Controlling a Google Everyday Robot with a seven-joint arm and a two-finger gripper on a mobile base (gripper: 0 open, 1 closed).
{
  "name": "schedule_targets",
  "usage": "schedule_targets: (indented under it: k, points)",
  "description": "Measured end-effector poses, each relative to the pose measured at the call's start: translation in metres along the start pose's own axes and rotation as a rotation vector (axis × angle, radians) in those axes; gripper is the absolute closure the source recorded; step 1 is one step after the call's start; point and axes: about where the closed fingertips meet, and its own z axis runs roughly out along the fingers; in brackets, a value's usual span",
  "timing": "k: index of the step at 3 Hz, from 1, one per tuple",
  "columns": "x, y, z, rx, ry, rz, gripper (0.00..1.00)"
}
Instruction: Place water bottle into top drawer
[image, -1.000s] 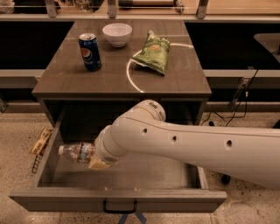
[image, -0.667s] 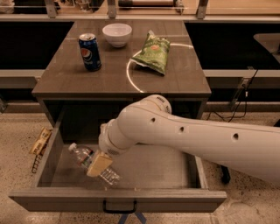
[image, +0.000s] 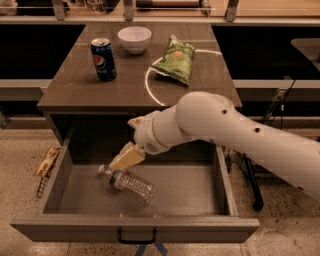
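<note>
Clear ribbed water bottle (image: 131, 184), white cap, lying on its side in open top drawer (image: 135, 228), left of centre, cap toward 10 o'clock, gripper (image: 126, 159) close at bottle's 12 o'clock

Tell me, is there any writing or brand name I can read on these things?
No word here can be read outright.
On the blue can: a round red, white and blue logo, no legible letters.
On the green bag: print too blurred.
On the water bottle, lying in the top drawer just below the gripper: label too blurred.
</note>
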Motion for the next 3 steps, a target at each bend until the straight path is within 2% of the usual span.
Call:
schedule_targets:
  k: [1, 2, 3]
  points:
    - [-0.014, -0.035, -0.056, 0.001, -0.181, 0.065, 0.47]
    - [-0.033, -0.084, -0.130, 0.038, -0.463, 0.133, 0.76]
    - [-0.033, -0.080, -0.123, 0.034, -0.441, 0.128, 0.62]
